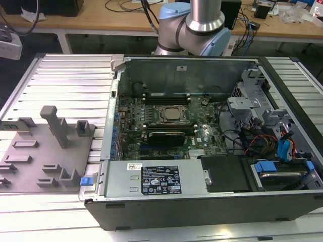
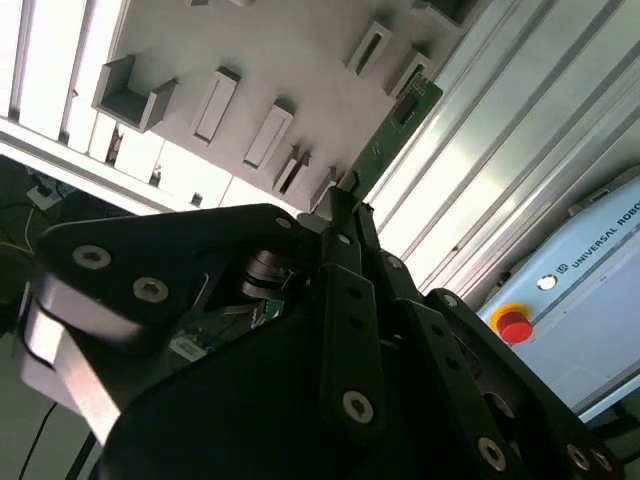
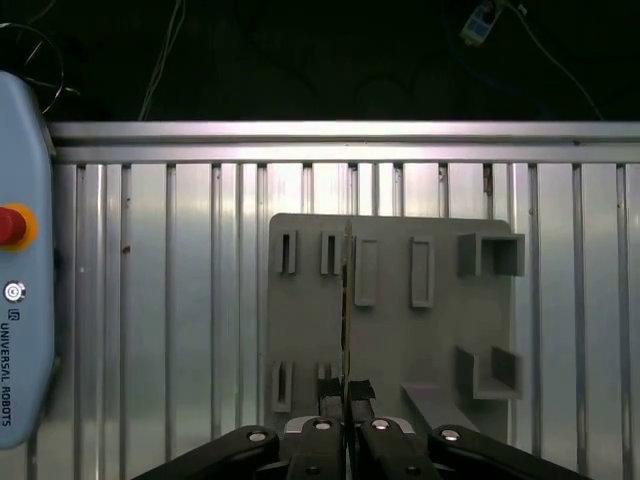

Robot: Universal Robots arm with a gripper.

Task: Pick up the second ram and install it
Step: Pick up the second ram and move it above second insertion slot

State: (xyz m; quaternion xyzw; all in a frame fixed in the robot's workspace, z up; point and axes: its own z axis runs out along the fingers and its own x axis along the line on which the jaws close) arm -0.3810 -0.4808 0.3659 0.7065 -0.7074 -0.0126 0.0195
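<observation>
The gripper [image 3: 346, 398] pinches the ram [image 3: 346, 300] by one end, jaws narrow around it, edge-on over the grey tray [image 3: 390, 340]

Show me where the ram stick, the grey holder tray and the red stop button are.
ram stick [image 2: 391, 139], second wrist view, on its green face.
grey holder tray [image 3: 400, 340], first wrist view, on a bare patch between slots.
red stop button [image 2: 514, 327], second wrist view, on its red cap.

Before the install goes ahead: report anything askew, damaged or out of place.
Nothing stands out. The gripper holds the RAM stick straight, edge-on, above the grey fixture; no damage shows.
</observation>
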